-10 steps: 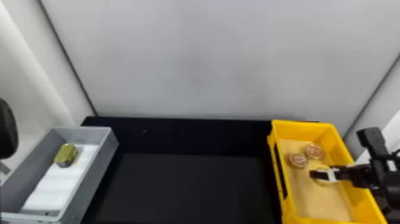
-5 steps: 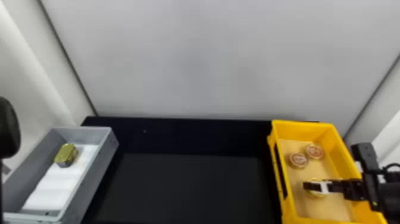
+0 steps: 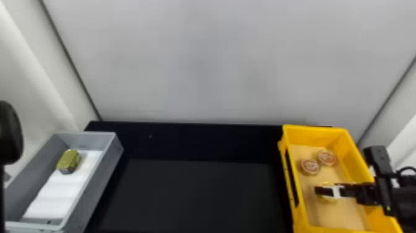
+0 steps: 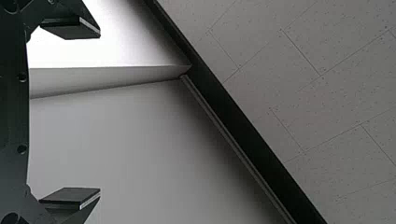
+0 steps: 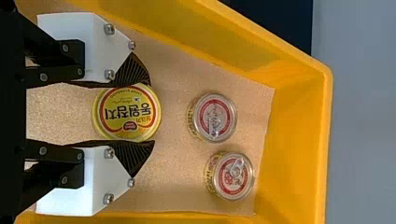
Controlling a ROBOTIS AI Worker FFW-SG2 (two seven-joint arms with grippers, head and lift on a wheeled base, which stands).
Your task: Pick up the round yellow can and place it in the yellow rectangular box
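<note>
The head view's four o'clock has a black right arm (image 3: pixel 385 193): curved black cable (image 3: pixel 406 168), angular white finger mounts (image 5: pixel 95 179), silver screws (image 5: pixel 109 29), ribbed black pads (image 5: pixel 133 156). Nine o'clock: rounded black casing (image 3: pixel 10 133).

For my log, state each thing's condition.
Round yellow metal can, gripped
Right black pincer, closed on it
Left black pincer, open
Left small red-topped can, sealed
Right small red-topped can, sealed
Yellow rectangular plastic box, lidless
Grey rectangular plastic box, lidless
Gold oblong can, unheld

A big gray wall (image 3: pixel 204 62) stands behind a black table (image 3: pixel 192 192). The ceiling (image 4: pixel 336 70) has little dots, thin lines and a dark strip (image 4: pixel 247 135) beside it.
</note>
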